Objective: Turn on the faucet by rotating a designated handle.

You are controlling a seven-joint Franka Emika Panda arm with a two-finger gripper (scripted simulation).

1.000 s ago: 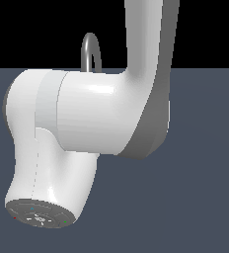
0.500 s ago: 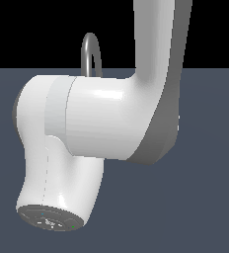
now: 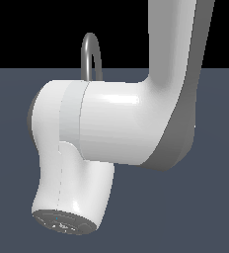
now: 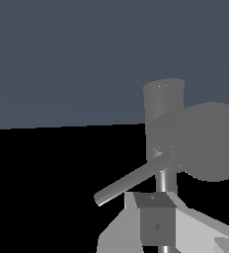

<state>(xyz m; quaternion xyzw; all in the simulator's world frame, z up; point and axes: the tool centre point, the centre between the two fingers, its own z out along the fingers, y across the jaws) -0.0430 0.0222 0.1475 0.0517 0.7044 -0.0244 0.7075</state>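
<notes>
In the exterior view only the top of the faucet's (image 3: 92,53) arched spout shows above my white arm; its base, the handle and my gripper are hidden behind the arm. In the wrist view the faucet's cylindrical base (image 4: 163,106) stands upright. The handle (image 4: 133,181), a thin straight grey lever, sticks out sideways from it. My gripper (image 4: 157,223) sits just beside the lever's free end, by a thin vertical tube. Its fingers look pressed together with no gap, holding nothing.
My large white arm (image 3: 121,123) fills most of the exterior view, over a flat dark blue-grey floor (image 3: 215,207). A round grey blurred bulge (image 4: 210,143) sits beside the faucet base in the wrist view.
In the exterior view my arm has shifted a little to the right and its wrist end has dropped slightly. The faucet spout has not moved.
</notes>
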